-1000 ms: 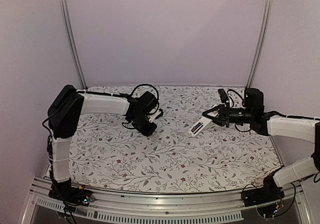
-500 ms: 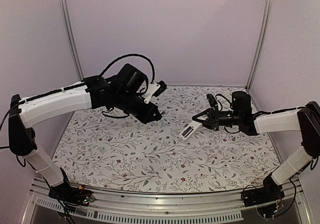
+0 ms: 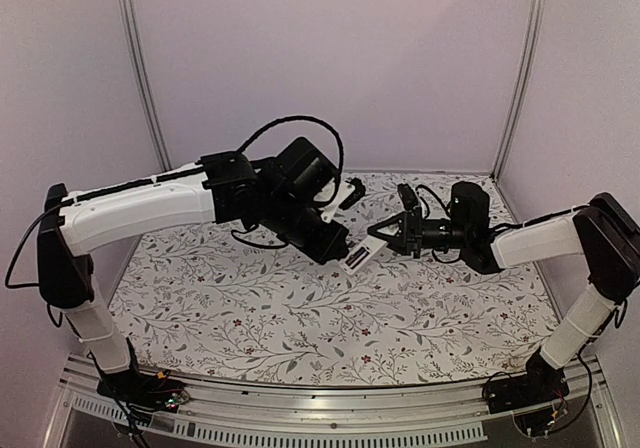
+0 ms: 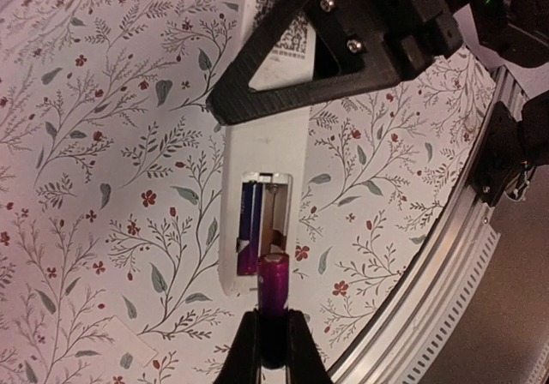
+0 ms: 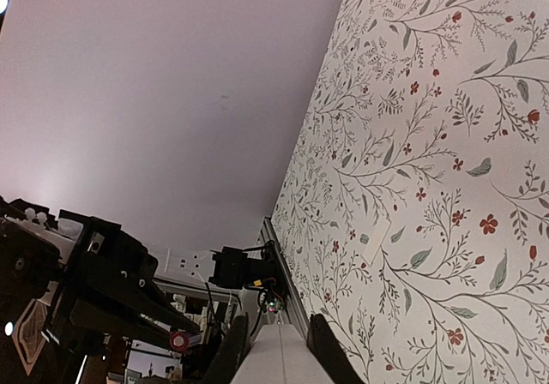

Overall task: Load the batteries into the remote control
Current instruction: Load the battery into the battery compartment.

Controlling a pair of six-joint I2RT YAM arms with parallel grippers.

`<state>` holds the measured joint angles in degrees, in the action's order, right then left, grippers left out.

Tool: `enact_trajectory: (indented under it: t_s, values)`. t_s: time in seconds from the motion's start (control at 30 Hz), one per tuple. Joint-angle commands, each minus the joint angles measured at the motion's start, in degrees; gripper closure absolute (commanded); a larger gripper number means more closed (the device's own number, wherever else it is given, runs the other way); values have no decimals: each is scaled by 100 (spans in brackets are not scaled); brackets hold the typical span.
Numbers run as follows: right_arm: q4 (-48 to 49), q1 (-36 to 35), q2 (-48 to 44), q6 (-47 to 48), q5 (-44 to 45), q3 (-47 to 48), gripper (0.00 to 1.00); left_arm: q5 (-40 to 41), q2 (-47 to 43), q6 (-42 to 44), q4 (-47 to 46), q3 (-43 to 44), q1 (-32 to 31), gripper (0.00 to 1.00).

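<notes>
My right gripper (image 3: pixel 388 235) is shut on the remote control (image 3: pixel 359 256), a slim white bar held in the air over the table's middle, pointing down and to the left. In the left wrist view the remote control (image 4: pixel 262 157) has its compartment open, with one dark purple battery (image 4: pixel 249 230) lying in the left slot. My left gripper (image 4: pixel 273 317) is shut on the second battery (image 4: pixel 274 281), whose tip is at the compartment's near end by the empty right slot. In the right wrist view the remote control (image 5: pixel 280 360) sits between my right gripper's (image 5: pixel 276 337) fingers.
A small flat white cover piece (image 5: pixel 375 240) lies on the floral table cloth (image 3: pixel 300 318); it also shows faintly in the left wrist view (image 4: pixel 129 345). The metal rail (image 3: pixel 330 423) runs along the table's near edge. Pale purple walls stand behind and at both sides.
My left arm has swung up and to the right, bringing its battery to the remote. My right arm has carried the remote left, towards the table's middle.
</notes>
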<state>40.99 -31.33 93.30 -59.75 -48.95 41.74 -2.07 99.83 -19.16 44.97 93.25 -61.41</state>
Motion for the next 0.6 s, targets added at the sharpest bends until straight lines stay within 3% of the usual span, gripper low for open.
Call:
enact_trajectory:
  t_s: [0.0,0.57]
  values:
    - [397,-104,172,-293,106,155,100,382,408,-15,518,445,-227,100]
    - [409,-194,163,-511,311,47,100,656,994,-2,966,952,-275,97]
